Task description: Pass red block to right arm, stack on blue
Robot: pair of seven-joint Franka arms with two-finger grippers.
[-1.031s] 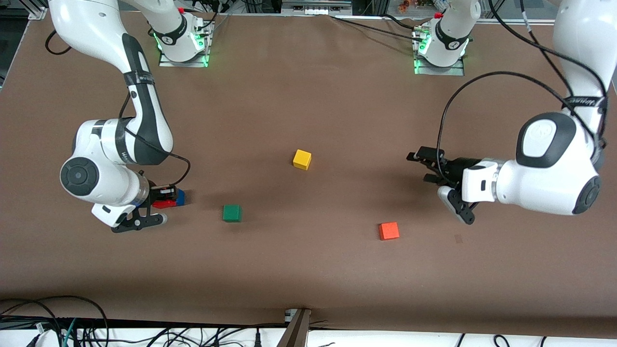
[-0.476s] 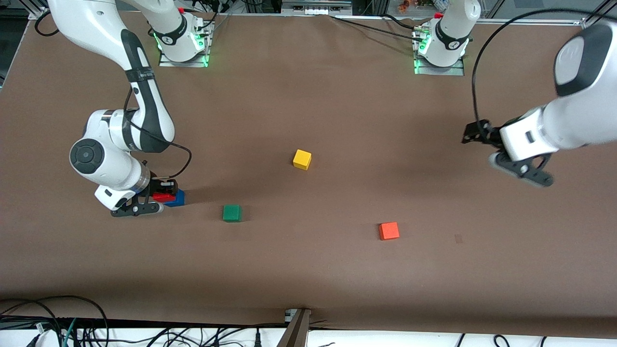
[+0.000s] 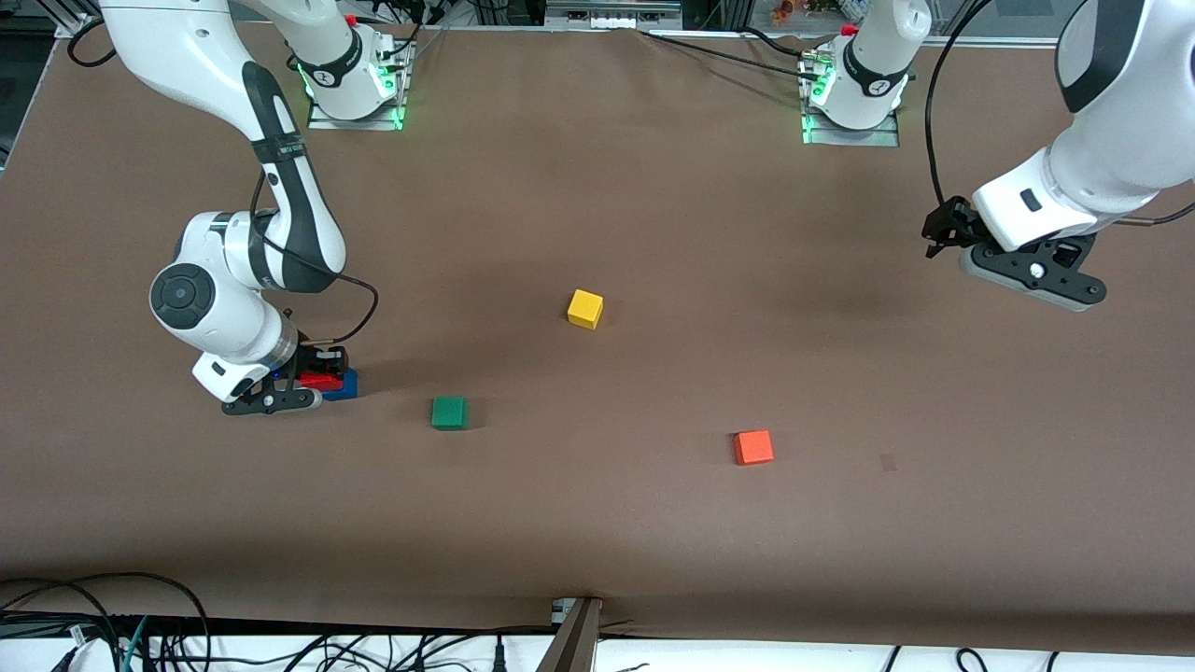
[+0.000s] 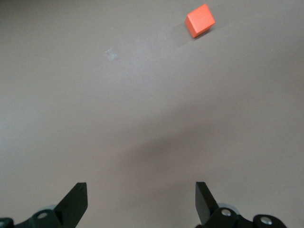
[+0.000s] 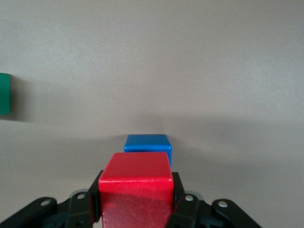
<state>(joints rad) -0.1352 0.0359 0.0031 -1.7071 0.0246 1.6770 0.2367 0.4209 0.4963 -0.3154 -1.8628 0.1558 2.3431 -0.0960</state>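
Red block (image 5: 136,183) in right gripper (image 5: 135,202), wrist-cam clearest.

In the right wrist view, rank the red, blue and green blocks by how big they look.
1. Red block, held in the right gripper, closest to the camera.
2. Blue block.
3. Green block, cut off by the frame edge, so its rank is unsure.

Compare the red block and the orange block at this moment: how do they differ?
The red block is clamped in the right gripper, over the blue block; the orange block lies free on the table. The red block is toward the right arm's end; the orange block is toward the left arm's end, where the open left gripper holds nothing. Red is a purer red; the other is orange-red. Both look like same-sized cubes.
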